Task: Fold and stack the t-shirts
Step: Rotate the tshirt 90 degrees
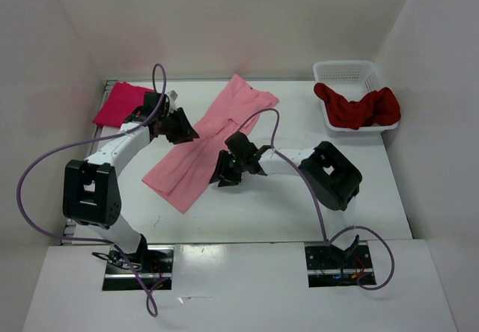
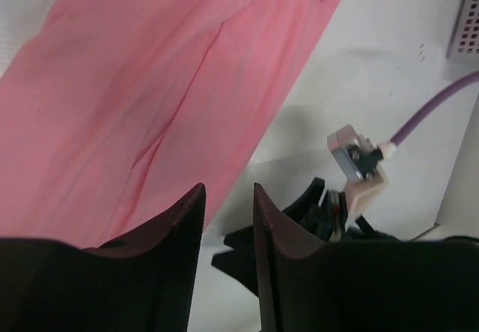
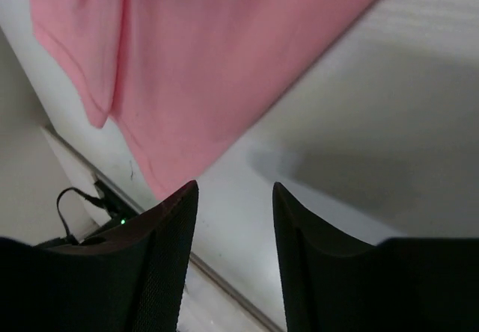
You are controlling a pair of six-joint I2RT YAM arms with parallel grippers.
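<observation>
Now: light pink t-shirt (image 1: 198, 160) lies long, diag., creased — L end effector (image 2: 228, 190), R end effector (image 3: 235, 186) both parted, empty.

Left arm (image 1: 120, 146): white jointed arm, elbow bent.
Left pincer (image 2: 228, 188): black two-finger pincer, narrowly parted, empty.
Right pincer (image 3: 234, 185): black two-finger pincer, parted wider, empty.

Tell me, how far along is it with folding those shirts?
Done, it seems: the crimson-pink shirt lies in a compact shape at the far left. In hand: the light pink shirt lies as a long strip in the middle, with the left claw and right claw both open and empty by its edges. To do: the dark red shirt sits crumpled in the white basket, and nothing is stacked.
</observation>
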